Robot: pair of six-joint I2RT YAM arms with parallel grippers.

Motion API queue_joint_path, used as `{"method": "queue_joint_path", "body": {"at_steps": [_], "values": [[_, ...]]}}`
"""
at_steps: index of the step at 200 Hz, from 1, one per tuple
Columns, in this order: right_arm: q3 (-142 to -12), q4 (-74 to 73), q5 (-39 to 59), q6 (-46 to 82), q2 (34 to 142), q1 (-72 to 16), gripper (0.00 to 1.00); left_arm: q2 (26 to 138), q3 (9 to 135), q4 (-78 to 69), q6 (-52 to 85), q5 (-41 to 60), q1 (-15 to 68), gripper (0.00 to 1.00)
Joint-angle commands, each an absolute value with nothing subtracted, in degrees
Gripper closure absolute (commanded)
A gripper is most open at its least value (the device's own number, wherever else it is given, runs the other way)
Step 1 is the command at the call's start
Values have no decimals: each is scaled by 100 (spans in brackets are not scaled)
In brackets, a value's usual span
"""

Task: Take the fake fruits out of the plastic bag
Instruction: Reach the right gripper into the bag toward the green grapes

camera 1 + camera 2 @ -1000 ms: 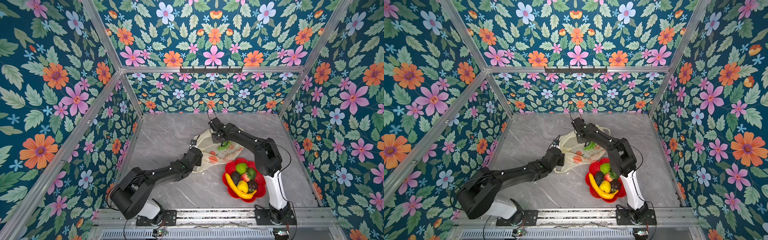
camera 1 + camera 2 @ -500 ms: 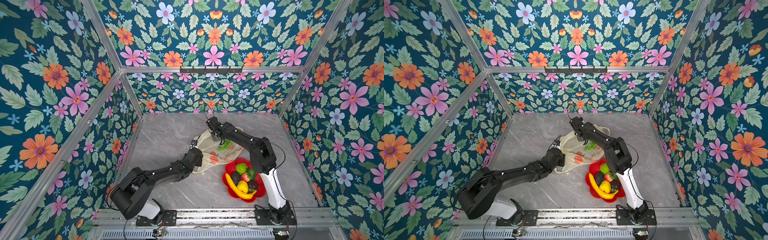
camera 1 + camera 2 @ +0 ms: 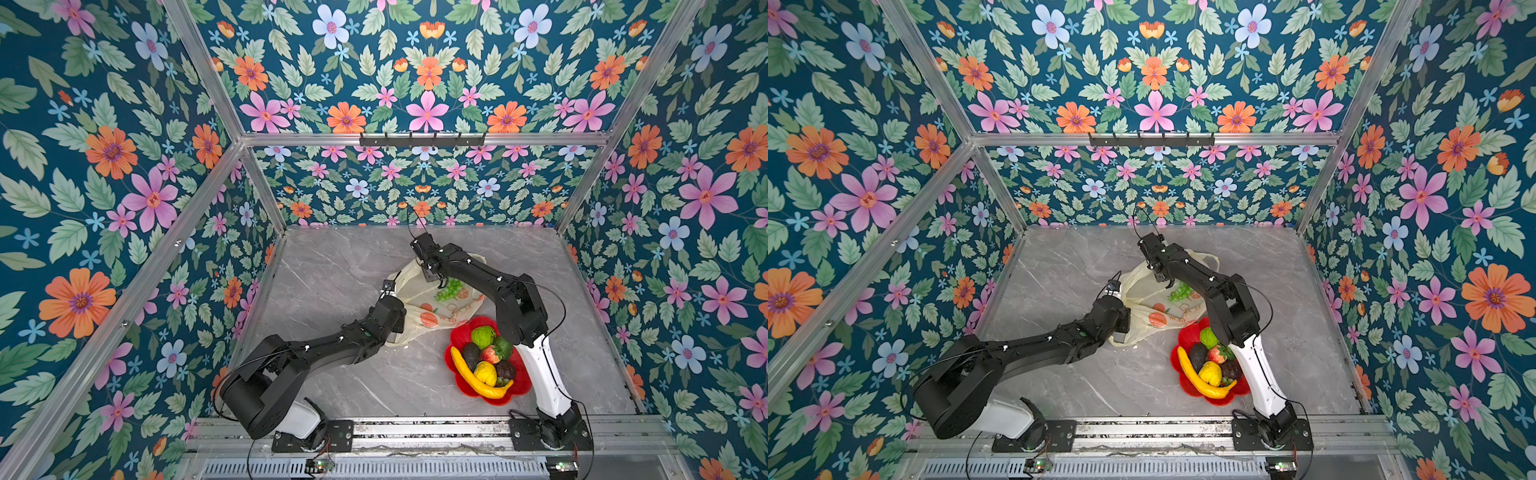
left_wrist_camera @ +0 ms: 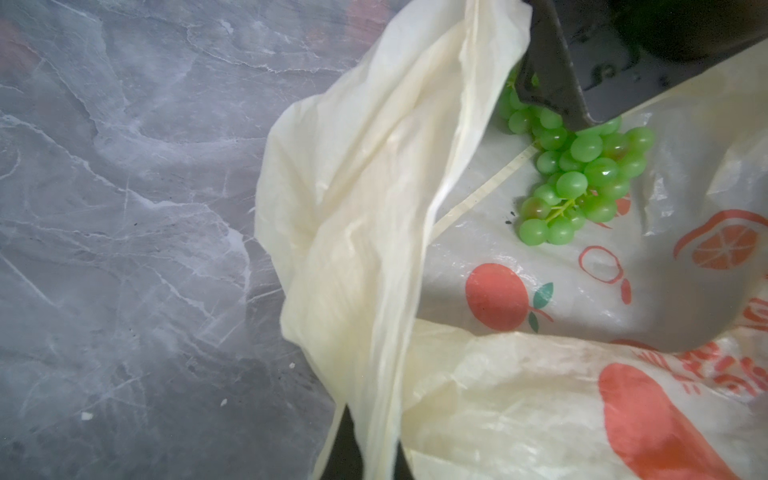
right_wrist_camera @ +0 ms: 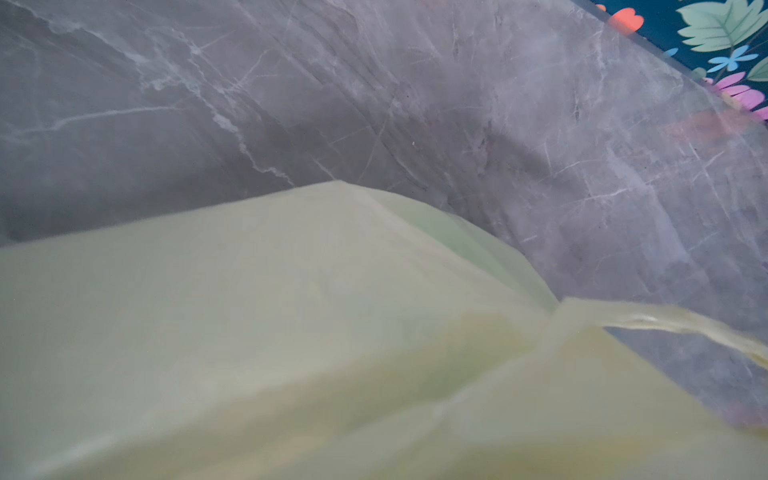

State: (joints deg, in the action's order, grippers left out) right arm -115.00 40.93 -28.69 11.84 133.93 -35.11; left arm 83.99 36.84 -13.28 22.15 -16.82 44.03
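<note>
over the plastic bag (image 3: 417, 300), the right arm (image 3: 482, 274) bends toward the grapes (image 3: 449, 289).

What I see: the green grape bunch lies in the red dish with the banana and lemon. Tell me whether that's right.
Not right. The green grape bunch lies inside the plastic bag, as the left wrist view shows. The banana and lemon do lie in the red dish.

plastic bag (image 5: 291, 332): blurred across right wrist view | grape bunch (image 4: 582, 170): top hidden behind right end effector (image 4: 552, 106)
</note>
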Motion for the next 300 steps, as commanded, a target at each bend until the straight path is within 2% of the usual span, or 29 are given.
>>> {"method": "queue_joint_path", "body": {"at_steps": [1, 66, 128, 218, 259, 300], "values": [[-11602, 4216, -3012, 1126, 13472, -3516, 79, 8403, 3698, -1406, 2167, -1699, 4420, 94], [-11700, 4217, -3179, 1012, 13619, -3514, 79, 8364, 3658, -1433, 2180, -1714, 4415, 94], [-11673, 4132, -3755, 753, 13738, -3508, 80, 8314, 3627, -1463, 2188, -1754, 4421, 94], [-11604, 3964, -4091, 595, 13808, -3521, 91, 8332, 3617, -1477, 2190, -1784, 4413, 94], [-11435, 3867, -3996, 624, 13595, -3549, 96, 8360, 3634, -1468, 2202, -1799, 4420, 94], [-10938, 3746, -3217, 602, 13071, -3655, 98, 8404, 3676, -1358, 2258, -1946, 4416, 95]]}}
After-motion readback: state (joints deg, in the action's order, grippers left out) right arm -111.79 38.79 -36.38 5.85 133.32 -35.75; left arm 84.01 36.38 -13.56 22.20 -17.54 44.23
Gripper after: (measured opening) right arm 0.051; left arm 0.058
